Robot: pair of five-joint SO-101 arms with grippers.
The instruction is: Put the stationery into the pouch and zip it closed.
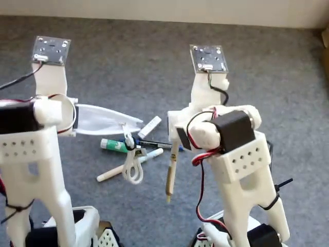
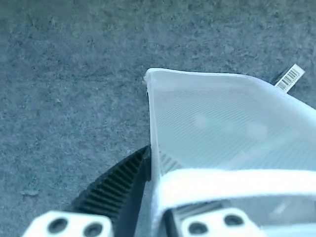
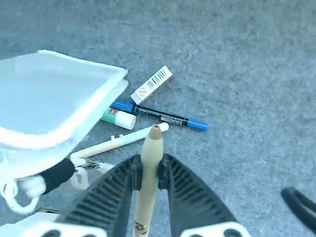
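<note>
Now, over the worktop (image 1: 267, 67), your left fingers (image 2: 116, 185) are clamped on one end of the white pouch (image 1: 100, 121) and your right fingers (image 3: 106, 190) grip the beige pen (image 3: 150, 145) just beside the pouch's mouth, so you're mid-loading, and next the pen tip needs steering into that opening.

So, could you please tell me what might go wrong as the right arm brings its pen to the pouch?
1. The right gripper pinches the tan pen near one end, so the long hanging part could swing or slip.
2. The mesh pouch, held at one edge by the left gripper, looks nearly flat; the pen may butt its wall instead of entering.
3. The pouch's white cord loop hangs in the air above the white pen and may get in the way.
</note>
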